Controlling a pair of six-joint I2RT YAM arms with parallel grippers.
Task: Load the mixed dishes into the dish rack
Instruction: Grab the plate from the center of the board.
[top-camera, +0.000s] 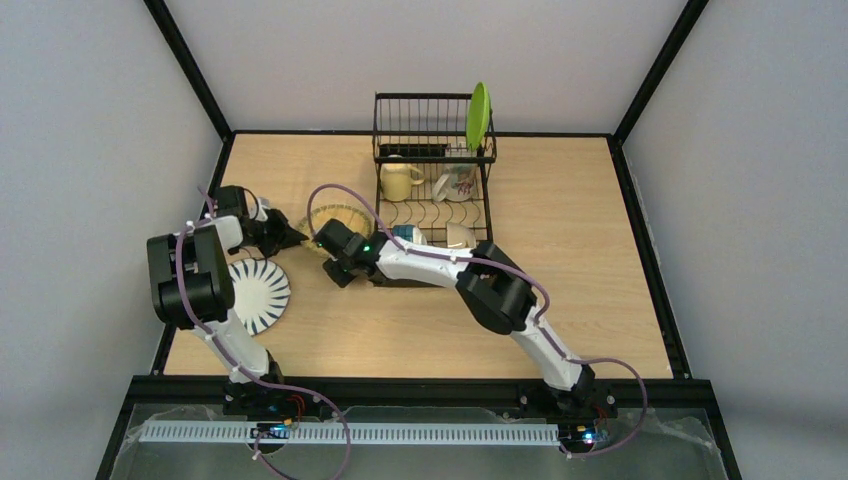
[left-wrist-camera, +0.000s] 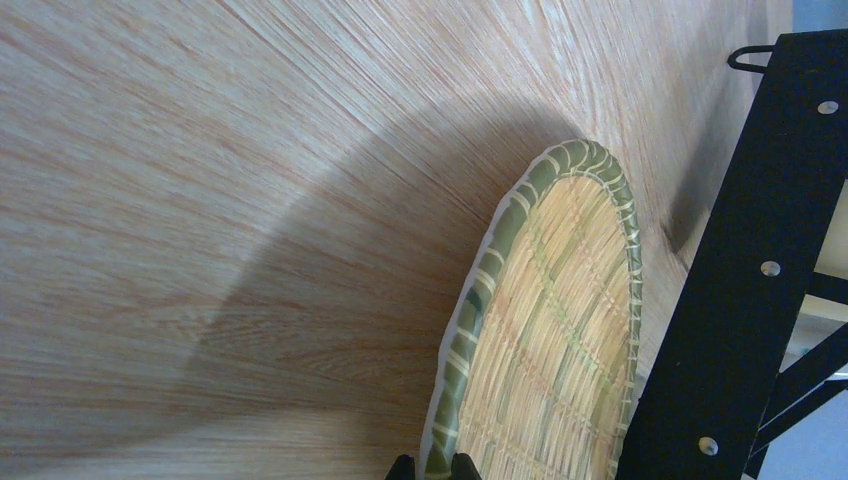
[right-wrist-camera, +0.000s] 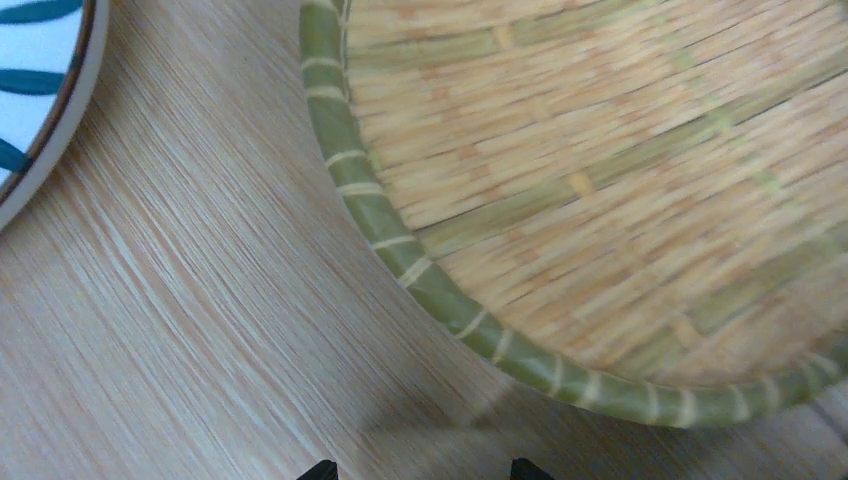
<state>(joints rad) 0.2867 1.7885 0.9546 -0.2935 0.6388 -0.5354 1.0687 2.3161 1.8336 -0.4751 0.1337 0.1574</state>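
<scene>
The tan woven-look plate (top-camera: 337, 219) lies left of the black wire dish rack (top-camera: 432, 130). My left gripper (top-camera: 302, 240) is shut on its green-banded rim (left-wrist-camera: 478, 380), the two fingertips pinching the edge at the bottom of the left wrist view. My right gripper (top-camera: 334, 276) stands open just in front of the same plate (right-wrist-camera: 600, 170), with only bare table between its fingers. The blue-striped white plate (top-camera: 254, 295) lies flat by the left arm. In the rack are the lime green plate (top-camera: 478, 115), upright, the pale yellow mug (top-camera: 398, 181) and two bowls (top-camera: 408, 235).
The rack's black frame (left-wrist-camera: 745, 290) stands close to the woven plate's far edge. The striped plate's rim (right-wrist-camera: 45, 110) shows at the right wrist view's upper left. A black rail runs round the table (top-camera: 590, 280). A patterned cup (top-camera: 458, 183) sits in the rack.
</scene>
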